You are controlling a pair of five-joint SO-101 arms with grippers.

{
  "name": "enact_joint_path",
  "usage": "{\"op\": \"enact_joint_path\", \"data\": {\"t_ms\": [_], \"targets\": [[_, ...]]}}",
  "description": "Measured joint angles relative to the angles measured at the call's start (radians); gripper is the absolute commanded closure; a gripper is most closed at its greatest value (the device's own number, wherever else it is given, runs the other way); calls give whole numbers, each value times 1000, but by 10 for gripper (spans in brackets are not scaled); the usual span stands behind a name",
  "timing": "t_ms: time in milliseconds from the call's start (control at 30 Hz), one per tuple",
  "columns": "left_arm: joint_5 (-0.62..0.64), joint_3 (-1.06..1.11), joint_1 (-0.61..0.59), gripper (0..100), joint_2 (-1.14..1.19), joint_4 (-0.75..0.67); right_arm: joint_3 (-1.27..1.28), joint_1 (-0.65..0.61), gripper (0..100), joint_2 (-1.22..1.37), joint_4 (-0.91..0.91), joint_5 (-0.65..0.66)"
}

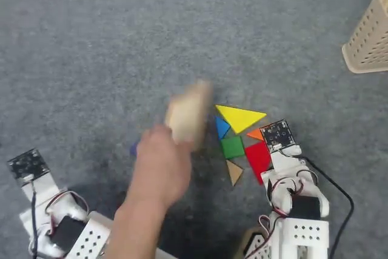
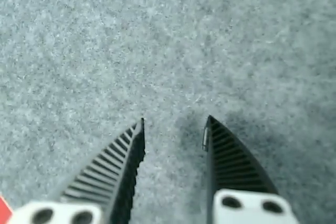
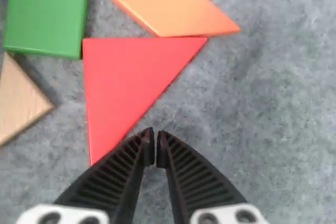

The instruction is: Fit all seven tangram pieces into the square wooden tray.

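The left gripper (image 2: 175, 123) is spread above grey carpet (image 2: 157, 35), the right gripper (image 3: 154, 134) pressed together just beside the red triangle (image 3: 126, 82), a cream basket (image 1: 370, 34) far right.

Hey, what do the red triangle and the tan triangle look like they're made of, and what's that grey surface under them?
Red triangle: probably painted wood, judging by its smooth, even matte coat and thick cut edge.
Tan triangle: likely bare wood, since it has a pale, unpainted look.
Grey surface: seems to be carpet or felt, as it is fuzzy and flecked.
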Motion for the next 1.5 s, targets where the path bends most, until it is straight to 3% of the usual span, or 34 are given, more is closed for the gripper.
{"op": "enact_joint_path", "data": {"t_ms": [1400, 1500], "targets": [[0, 0, 0, 824, 0, 0, 12, -5, 977, -6, 0, 43], [0, 0, 49, 824, 0, 0, 12, -5, 950, -6, 0, 52]]}}
